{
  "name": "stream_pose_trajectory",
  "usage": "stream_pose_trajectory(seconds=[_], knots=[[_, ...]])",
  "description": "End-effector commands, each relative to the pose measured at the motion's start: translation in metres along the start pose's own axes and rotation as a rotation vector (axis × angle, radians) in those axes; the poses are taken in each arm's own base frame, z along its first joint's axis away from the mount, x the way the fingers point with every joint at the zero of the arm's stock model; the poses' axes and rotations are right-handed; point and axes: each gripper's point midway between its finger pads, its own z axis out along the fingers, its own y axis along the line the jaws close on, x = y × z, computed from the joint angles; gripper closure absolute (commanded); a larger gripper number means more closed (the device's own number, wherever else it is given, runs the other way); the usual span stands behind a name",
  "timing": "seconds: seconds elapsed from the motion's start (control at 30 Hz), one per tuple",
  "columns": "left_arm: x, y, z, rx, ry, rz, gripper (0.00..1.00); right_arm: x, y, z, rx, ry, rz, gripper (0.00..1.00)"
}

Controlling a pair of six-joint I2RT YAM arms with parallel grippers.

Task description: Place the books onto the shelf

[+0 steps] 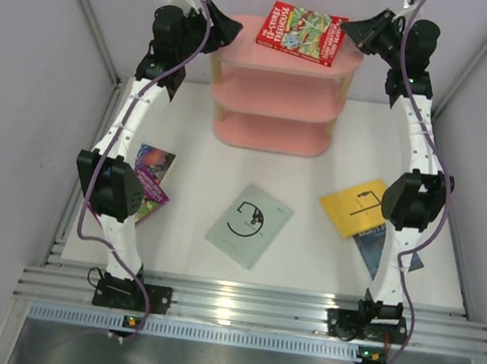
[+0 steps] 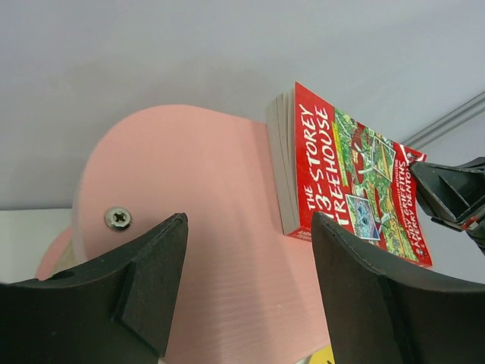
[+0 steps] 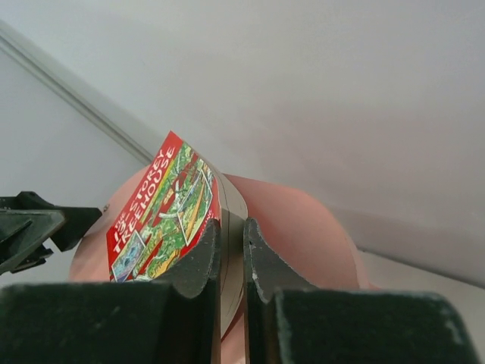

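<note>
Placement of the red book (image 1: 301,32) is, as I judge it, the step in hand and nearly finished; it lies flat, cover up, on the top tier of the pink shelf (image 1: 272,136), toward one o'clock of that board in the overhead view. My left gripper (image 2: 248,224) hovers at the board's nine o'clock end with its jaws spread wide and nothing between them, only bare pink showing in the gap. My right gripper (image 3: 232,227) sits at the book's three o'clock edge with its fingers drawn to a thin slit; the tips look to be against the book's edge, but whether they pinch any of it I cannot tell. Both my arms reach far forward from their bases at six o'clock, elbows raised, wrists turned inward to face each other across the top board. On the table lie the grey-green book (image 1: 249,225) at six o'clock of the shelf, the yellow book (image 1: 354,206) at four o'clock with a dark book (image 1: 377,246) partly beneath it and my right forearm, and the purple book (image 1: 150,179) at eight o'clock, half hidden by my left elbow; a sixth, colourful, lies partly under the purple one. Next I should draw both grippers off without dragging the red book, then come down for a flat paperback; that calls for catching a thin edge.
</note>
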Motion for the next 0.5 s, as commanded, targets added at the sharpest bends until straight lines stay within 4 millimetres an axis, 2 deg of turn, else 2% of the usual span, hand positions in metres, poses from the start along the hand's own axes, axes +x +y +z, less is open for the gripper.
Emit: stream_pose_trajectory(seconds=[0.0,0.07,0.1,0.13,0.17,0.27,0.37,0.47], knots=[[0.003,0.002,0.005,0.019,0.016,0.055,0.28,-0.006,0.038,0.004,-0.097,-0.014,-0.056,1.00],[0.006,-0.005,0.007,0.067,0.028,0.057,0.28,-0.005,0.043,0.007,-0.121,-0.019,-0.047,0.98],[0.010,-0.005,0.009,0.082,0.038,0.053,0.28,-0.002,0.044,0.011,-0.125,-0.017,-0.043,0.94],[0.015,-0.008,0.010,0.098,0.049,0.041,0.29,0.000,0.043,0.012,-0.126,-0.016,-0.043,0.86],[0.017,-0.009,0.011,0.114,0.056,0.037,0.29,0.003,0.041,0.013,-0.118,-0.009,-0.040,0.64],[0.025,-0.014,0.013,0.142,0.070,0.037,0.29,0.009,0.023,0.013,-0.029,0.004,-0.042,0.44],[0.028,-0.013,0.014,0.138,0.073,0.042,0.29,0.000,0.013,0.008,0.055,-0.020,-0.060,0.38],[0.030,-0.009,0.017,0.128,0.073,0.039,0.28,-0.013,0.000,-0.001,0.162,-0.056,-0.062,0.37]])
